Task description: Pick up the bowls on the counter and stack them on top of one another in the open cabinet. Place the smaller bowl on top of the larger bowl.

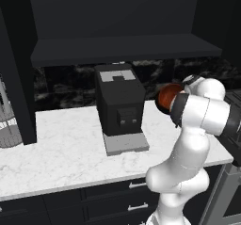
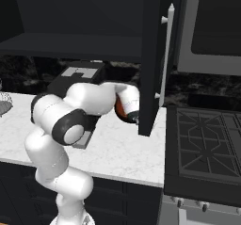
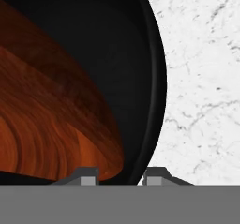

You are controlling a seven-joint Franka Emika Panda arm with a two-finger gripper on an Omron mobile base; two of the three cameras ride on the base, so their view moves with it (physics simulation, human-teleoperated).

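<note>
Black rim material sits between the two fingertips [image 3: 86, 174] of the gripper [image 3: 122, 175]: one tip is inside the wall, the other outside, and the pincer is clamped on the rim of the black bowl [image 3: 154, 78]. A reddish-orange surface with a wood-like grain lies within that black wall. It is judged to be the orange bowl [image 3: 42, 124], nested in the larger one, though the hand view alone does not settle this. In both base views the orange [image 1: 167, 97] [image 2: 121, 110] shows just beside the wrist, near the back right part of the worktop [image 1: 66, 144]. Whether the bowl rests on the stone or hangs just above it cannot be told.

Beyond the bowl, the coffee machine [image 1: 120, 101] stands at the middle of the worktop, near the back edge. Above it runs the bottom board of the cabinet [image 1: 127, 47], and the open door [image 2: 149, 54] hangs just beside the wrist.

Hazards from this state:
- The grip is on one side of the rim only. The bowl may swing or slip from the jaws during the lift.
- If the orange bowl lies loose inside, any tilt may tip it out.
- The path up to the board passes close to the door edge and the machine top. A wide swing may strike either.
</note>
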